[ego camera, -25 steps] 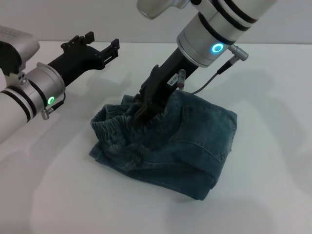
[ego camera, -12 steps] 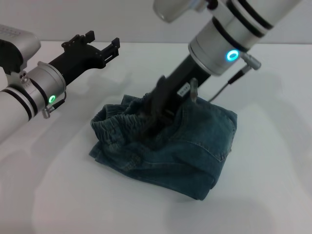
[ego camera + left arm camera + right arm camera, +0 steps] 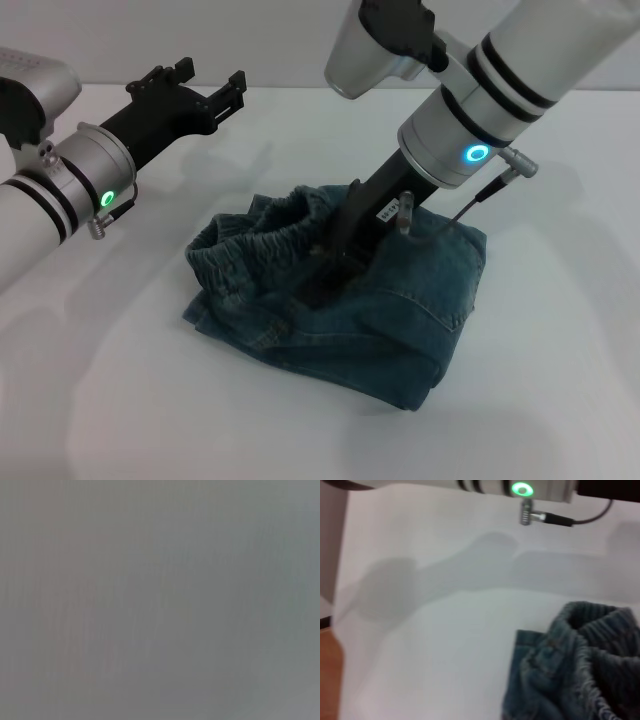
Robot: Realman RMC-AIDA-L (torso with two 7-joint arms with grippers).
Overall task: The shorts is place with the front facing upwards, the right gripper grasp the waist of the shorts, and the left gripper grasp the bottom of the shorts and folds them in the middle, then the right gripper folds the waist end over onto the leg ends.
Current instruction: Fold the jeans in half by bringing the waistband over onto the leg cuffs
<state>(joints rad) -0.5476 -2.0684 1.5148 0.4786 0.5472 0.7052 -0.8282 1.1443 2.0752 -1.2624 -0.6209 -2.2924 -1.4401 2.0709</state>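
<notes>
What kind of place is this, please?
Probably a robot lab or test bench, not a home: a plain white table holds only folded denim shorts, two silver arms work over it, and the right end effector presses into the shorts.

Folded denim shorts, puckered waist uppermost.

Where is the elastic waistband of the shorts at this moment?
In the head view, the puckered waistband lies on top of the folded shorts, at their left side, beside the right gripper. The left gripper hangs apart, above the table.
</notes>
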